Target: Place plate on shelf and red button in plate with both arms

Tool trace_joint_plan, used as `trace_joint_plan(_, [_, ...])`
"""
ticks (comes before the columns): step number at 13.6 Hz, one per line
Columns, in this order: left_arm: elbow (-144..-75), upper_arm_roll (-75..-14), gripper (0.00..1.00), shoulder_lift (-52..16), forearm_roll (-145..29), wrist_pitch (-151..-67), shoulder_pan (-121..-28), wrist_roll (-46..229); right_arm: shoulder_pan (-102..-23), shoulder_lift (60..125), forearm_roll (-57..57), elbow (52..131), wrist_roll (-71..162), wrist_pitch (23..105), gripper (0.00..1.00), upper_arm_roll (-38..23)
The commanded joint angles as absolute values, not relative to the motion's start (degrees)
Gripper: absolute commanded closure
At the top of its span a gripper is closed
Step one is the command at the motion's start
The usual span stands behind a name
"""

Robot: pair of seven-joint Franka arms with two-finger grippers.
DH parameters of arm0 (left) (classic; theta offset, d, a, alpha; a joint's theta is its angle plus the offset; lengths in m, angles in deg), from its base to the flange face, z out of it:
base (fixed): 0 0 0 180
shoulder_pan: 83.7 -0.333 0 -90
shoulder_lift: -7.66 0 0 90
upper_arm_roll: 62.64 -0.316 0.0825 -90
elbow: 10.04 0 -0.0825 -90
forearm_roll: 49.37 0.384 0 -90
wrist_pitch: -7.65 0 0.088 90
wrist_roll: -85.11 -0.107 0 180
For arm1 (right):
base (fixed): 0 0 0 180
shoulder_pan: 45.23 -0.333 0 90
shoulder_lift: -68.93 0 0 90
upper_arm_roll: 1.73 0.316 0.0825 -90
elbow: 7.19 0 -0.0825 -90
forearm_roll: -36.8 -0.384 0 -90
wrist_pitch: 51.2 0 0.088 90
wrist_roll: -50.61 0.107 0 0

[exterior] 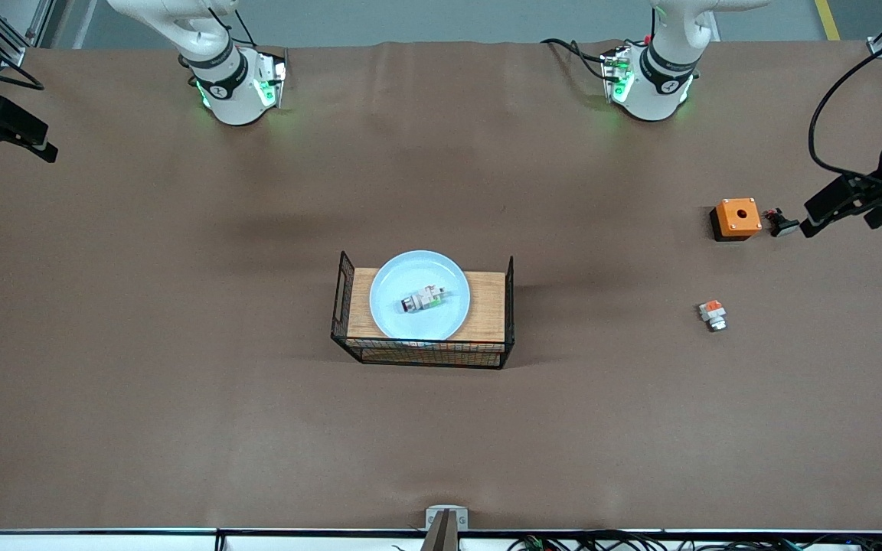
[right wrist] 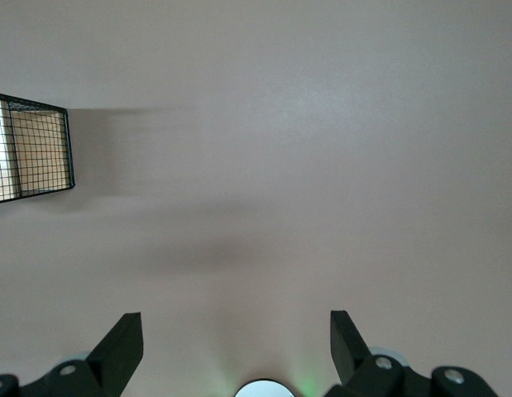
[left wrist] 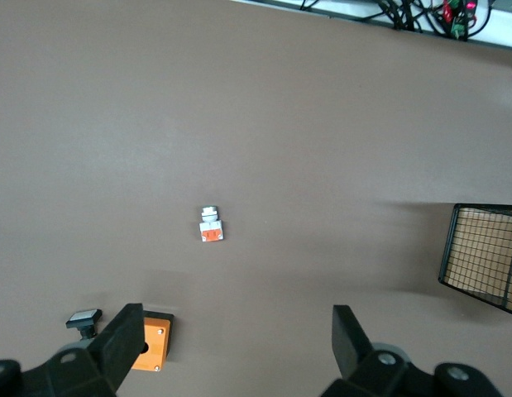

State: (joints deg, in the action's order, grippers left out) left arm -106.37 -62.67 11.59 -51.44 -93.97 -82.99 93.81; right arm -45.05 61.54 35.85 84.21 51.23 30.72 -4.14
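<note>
**Plate and Button Seated on Rack; Both Tools Clear**

The wire rack (exterior: pixel 423 320) with its wooden top is the item nearest the front camera and stands at mid-counter. The plate (exterior: pixel 419 269) lies flat on the wooden top, centred between the two raised wire end panels, which would check any sideways slide. The white button (exterior: pixel 422 298) with a green block lies on its side inside the plate, within the raised rim, so it cannot roll off. Judged from this layout, only the plate's placement is complete.

The left tool (left wrist: pixel 235 347) hangs over the counter at the left arm's end, jaws wide and empty. Under it lie the orange box (exterior: pixel 737 217) with a round hole and a small black part (exterior: pixel 780 222) just beside it. The similar white piece with an orange-red block (exterior: pixel 713 314) lies apart from these, nearer the front camera; the orange box and the black part do not belong on the rack.

The right tool (right wrist: pixel 235 343) hangs over bare counter (exterior: pixel 181 421) toward the right arm's end, jaws wide and empty, well apart from the rack. The right arm waits; the left arm is moving.
</note>
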Motion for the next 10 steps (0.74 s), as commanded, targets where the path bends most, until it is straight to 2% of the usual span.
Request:
trace_joint_plan(1, [-105.3, -62.6, 0.00, 12.6, -50.6, -92.5, -82.8, 93.2, -45.1, 60.0, 36.1, 85.7, 50.6, 30.9, 0.00, -4.2])
trace_joint_plan(10, [-102.5, -62.5, 0.00, 11.8, -50.6, -88.9, -82.4, 92.3, -45.2, 60.0, 35.7, 85.8, 50.6, 30.9, 0.00, -4.1])
